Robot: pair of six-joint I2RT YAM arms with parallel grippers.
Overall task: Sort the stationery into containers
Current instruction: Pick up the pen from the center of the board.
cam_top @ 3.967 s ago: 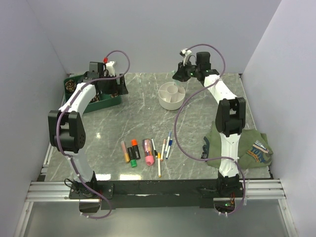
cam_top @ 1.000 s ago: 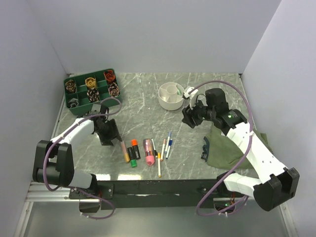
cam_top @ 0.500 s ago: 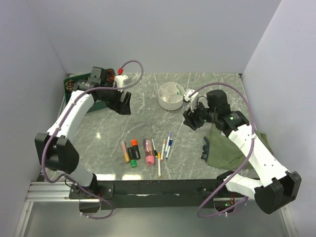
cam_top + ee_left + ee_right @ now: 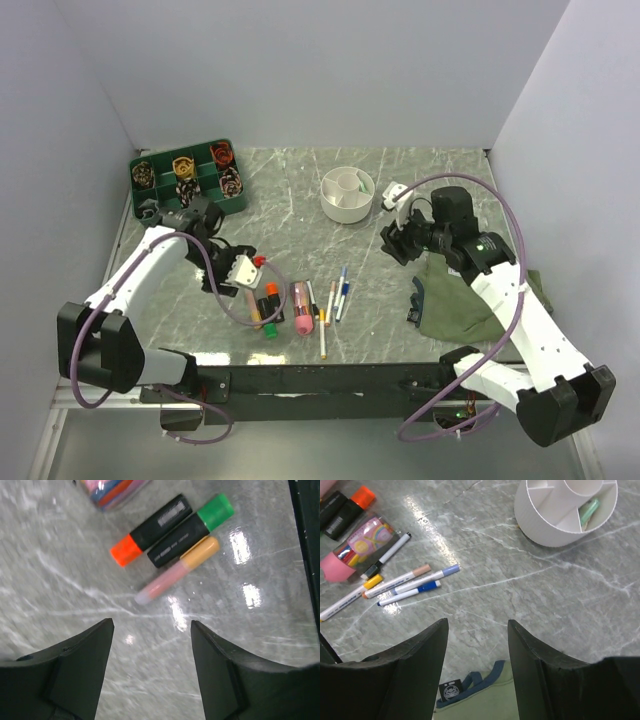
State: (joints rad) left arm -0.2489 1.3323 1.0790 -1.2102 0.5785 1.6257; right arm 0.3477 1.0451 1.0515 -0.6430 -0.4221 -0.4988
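L claw (image 4: pixel 150 630): fingers spread, nothing btwn them, hanging over bare desk (image 4: pixel 60 580). Just ahead of the tips lies the tan pen (image 4: pixel 176 571), flat on the desk. Next beyond it are the green-cap marker (image 4: pixel 192 530) and then the orange-cap marker (image 4: pixel 150 530). These two black bodies lie side by side, touching, and all three slant the same way. Further ahead, at the view's top edge, is part of the pink marker (image 4: pixel 112 487), blurred. In the top view the tray (image 4: pixel 185 178) w/ coiled bands sits well apart from this claw, at the desk's far corner.

R claw (image 4: pixel 476 630): also spread, holding nothing, above the desk. Ahead-left in its wrist view is a loose fan of thin pens (image 4: pixel 405 582): white bodies, some w/ blue caps, one w/ a yellow end. Ahead-right, well apart from the pens, stands the bowl (image 4: pixel 545 527). A pale green piece (image 4: pixel 589 511) lies in one outer compartment; can't tell what it is. Right beneath the claw is the edge of the pouch (image 4: pixel 485 700) w/ a blue strap.
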